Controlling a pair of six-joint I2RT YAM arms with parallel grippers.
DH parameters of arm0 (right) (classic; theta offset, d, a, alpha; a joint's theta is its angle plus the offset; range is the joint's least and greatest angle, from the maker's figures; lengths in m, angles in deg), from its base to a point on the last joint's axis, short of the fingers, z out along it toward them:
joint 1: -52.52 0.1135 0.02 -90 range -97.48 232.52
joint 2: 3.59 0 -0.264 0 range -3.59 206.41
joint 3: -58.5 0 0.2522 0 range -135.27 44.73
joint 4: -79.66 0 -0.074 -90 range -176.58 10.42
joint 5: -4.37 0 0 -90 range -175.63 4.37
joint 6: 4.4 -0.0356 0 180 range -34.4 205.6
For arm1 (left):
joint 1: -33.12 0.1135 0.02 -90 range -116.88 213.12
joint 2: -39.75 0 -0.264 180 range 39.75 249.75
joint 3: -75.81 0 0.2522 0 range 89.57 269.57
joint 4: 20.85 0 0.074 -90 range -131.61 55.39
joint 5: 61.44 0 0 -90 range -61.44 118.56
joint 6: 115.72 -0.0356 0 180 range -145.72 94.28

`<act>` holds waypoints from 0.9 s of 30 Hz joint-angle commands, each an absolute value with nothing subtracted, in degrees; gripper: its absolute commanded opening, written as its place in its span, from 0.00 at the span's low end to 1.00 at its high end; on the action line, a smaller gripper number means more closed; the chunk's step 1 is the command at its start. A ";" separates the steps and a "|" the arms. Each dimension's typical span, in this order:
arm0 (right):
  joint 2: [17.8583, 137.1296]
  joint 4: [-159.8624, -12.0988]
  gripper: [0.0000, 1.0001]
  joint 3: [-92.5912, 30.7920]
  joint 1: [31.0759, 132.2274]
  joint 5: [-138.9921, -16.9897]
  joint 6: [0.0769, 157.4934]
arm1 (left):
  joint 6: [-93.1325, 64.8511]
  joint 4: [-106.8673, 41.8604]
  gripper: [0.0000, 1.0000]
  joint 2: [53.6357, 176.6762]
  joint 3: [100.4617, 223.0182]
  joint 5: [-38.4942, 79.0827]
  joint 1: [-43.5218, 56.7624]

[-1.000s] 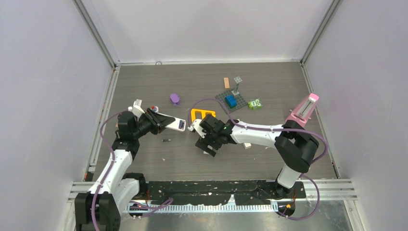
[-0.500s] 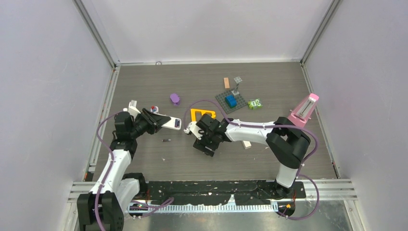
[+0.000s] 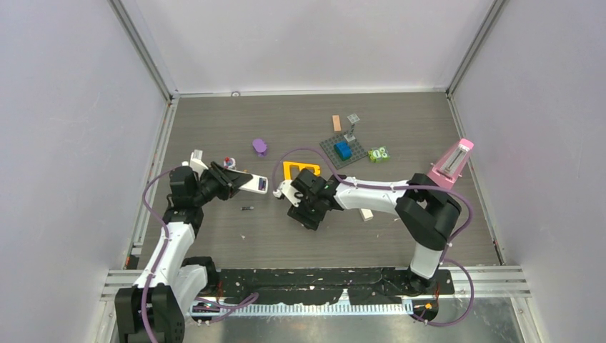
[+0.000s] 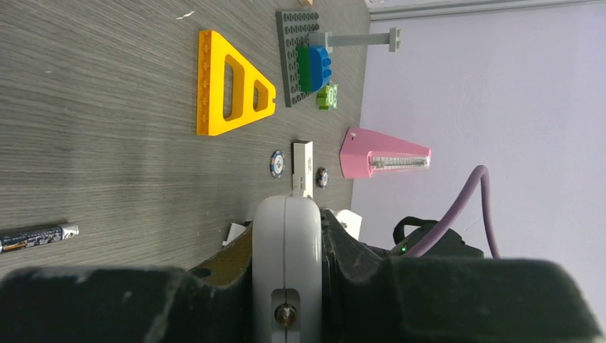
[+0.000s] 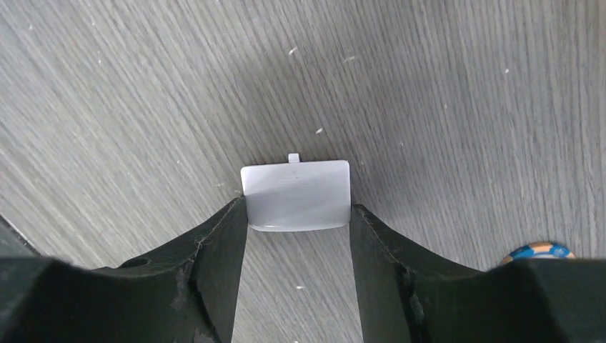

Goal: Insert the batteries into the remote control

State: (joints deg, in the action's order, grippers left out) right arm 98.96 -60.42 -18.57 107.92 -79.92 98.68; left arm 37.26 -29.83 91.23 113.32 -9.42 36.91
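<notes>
A grey wood-grain tabletop (image 3: 286, 121) is seen, with both arms reaching over it. A pink metronome (image 3: 451, 163) is stood near its right edge. A grey studded plate (image 3: 330, 145) carrying a blue brick (image 3: 343, 150) is set further back. A yellow triangular frame (image 3: 301, 169) is laid flat just beyond the right gripper (image 3: 309, 214). The white remote control (image 3: 249, 183) is held above the tabletop on the left side, turned display-up and clamped between the jaws of the left gripper (image 3: 230, 179), which are closed tight across its thickness. The jaws of the right gripper are placed down at the tabletop and pressed against both side edges of a small pale battery cover (image 5: 296, 194), which is laid flat with its tab pointing away from the wrist. One slim dark battery (image 3: 247, 209) is seen lying on the tabletop, just nearer than the remote control and apart from both grippers.
</notes>
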 commanded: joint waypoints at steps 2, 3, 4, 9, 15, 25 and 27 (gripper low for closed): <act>89.21 -62.97 0.38 -16.42 108.03 -80.36 96.11 | 35.62 -28.30 0.00 89.94 112.11 -10.88 37.25; 86.87 -63.14 0.38 -16.17 108.02 -80.18 95.98 | 35.36 -27.95 0.00 89.86 111.71 -11.24 37.10; 85.76 -63.23 0.38 -15.75 108.04 -79.90 95.98 | 35.02 -27.62 0.00 89.84 111.50 -11.63 36.89; 78.86 -62.43 0.37 -15.41 108.47 -78.66 96.57 | 32.20 -26.96 0.00 91.11 112.80 -13.05 31.87; 74.91 -62.50 0.37 -17.18 111.97 -82.23 96.55 | 27.67 -27.55 0.00 93.99 116.96 -11.81 22.81; 75.82 -67.58 0.37 -18.60 116.01 -88.69 94.74 | 23.61 -27.66 0.00 94.18 118.42 -14.14 18.16; 76.12 -68.82 0.37 -18.82 116.48 -88.95 94.19 | 22.63 -28.60 0.00 93.98 118.29 -14.07 18.09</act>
